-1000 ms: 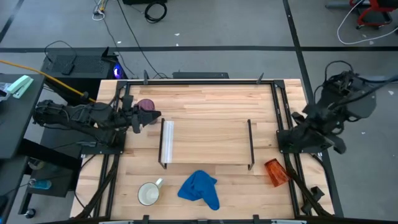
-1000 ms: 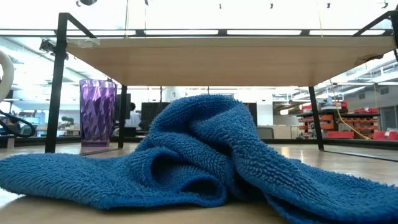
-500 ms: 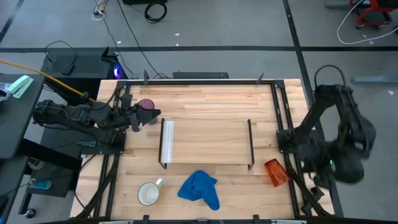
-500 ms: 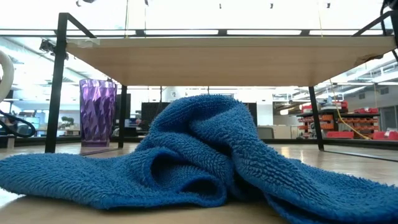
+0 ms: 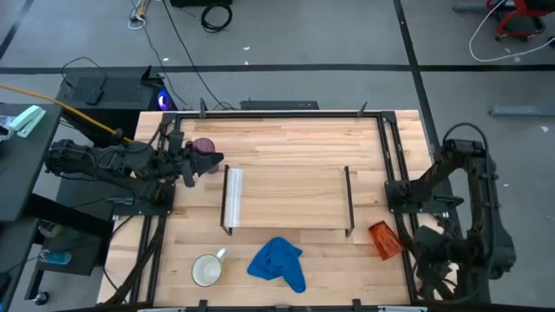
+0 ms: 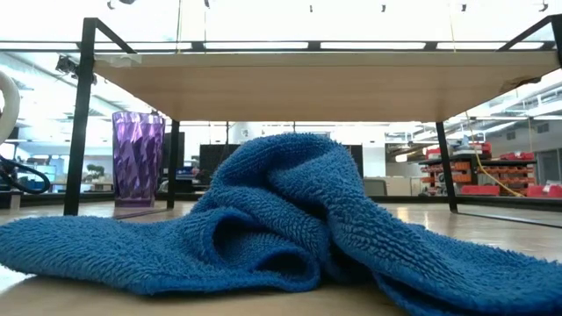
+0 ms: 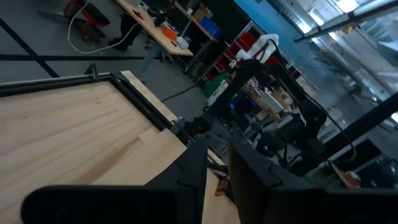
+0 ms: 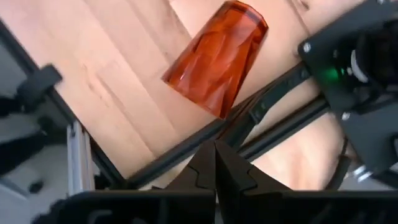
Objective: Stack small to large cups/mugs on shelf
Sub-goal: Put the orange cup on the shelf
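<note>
The purple cup point(image 5: 203, 145) point(image 6: 138, 158) stands upright on the tabletop near the far left corner. My left gripper point(image 5: 213, 160) point(image 7: 217, 163) sits just on its near side, open by a narrow gap, and the left wrist view does not show the cup. The orange cup point(image 5: 384, 240) point(image 8: 216, 57) lies on its side by the table's right rail. My right gripper point(image 8: 216, 149) is shut and points at it from beyond the rail, apart from it. The white mug point(image 5: 208, 270) stands upright near the near edge. The shelf point(image 5: 289, 199) point(image 6: 325, 83) stands mid-table with nothing on it.
A crumpled blue cloth point(image 5: 278, 264) point(image 6: 281, 219) lies in front of the shelf, between the mug and the orange cup. Black frame rails point(image 5: 397, 173) run along the table's sides. Bare wood shows on the far side of the shelf point(image 5: 286, 139).
My right arm has swung from a raised, folded pose down toward the table's near edge, ending low beside the right rail with its gripper facing the orange cup. The cups, mug and cloth have stayed put.
</note>
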`<state>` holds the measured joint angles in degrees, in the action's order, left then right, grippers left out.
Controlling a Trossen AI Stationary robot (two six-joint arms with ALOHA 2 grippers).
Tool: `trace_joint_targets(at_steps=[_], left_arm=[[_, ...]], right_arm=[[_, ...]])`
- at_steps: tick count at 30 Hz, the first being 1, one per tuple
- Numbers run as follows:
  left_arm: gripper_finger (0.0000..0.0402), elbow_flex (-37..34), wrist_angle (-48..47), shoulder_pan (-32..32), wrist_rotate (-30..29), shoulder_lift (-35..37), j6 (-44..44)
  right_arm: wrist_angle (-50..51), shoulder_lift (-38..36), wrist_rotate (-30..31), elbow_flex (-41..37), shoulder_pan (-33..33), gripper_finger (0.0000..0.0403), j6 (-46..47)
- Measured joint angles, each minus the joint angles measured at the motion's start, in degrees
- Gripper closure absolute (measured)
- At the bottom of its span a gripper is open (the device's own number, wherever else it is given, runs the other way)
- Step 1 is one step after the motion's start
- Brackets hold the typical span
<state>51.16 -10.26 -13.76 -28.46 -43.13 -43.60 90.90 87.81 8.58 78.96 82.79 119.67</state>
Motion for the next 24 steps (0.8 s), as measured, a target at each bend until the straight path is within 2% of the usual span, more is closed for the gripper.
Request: trace_joint_targets(at_steps=[5,8,10,14,18,24], left_arm=[[0.0327,0.0,-0.42,-0.39,1.32,-0.04,1.44],[0.0329,0.0,-0.83,-0.72,2.3,-0.04,1.99],[0.033,0.0,-0.79,-0.73,3.5,-0.02,2.69],[0.0327,0.0,-0.79,-0.74,4.18,0.0,2.79],[0.0322,0.0,-0.79,-1.08,4.78,0.0,2.59],[0.0326,0.0,-0.79,-1.9,4.78,0.0,2.77]], right_arm=[[-4.03,-0.79,3.11,-4.19,-0.32,0.0398,11.02],[-9.37,-3.02,3.69,-6.41,-2.06,0.0397,12.03],[-11.64,-3.94,5.24,-6.26,-4.21,0.0398,9.89],[-14.61,-4.25,8.91,-6.14,-8.0,0.0397,-0.59],[-21.65,-2.86,8.24,-7.37,-10.25,0.0393,-9.26],[-22.45,0.25,3.89,-7.32,-10.96,0.0394,-14.41]])
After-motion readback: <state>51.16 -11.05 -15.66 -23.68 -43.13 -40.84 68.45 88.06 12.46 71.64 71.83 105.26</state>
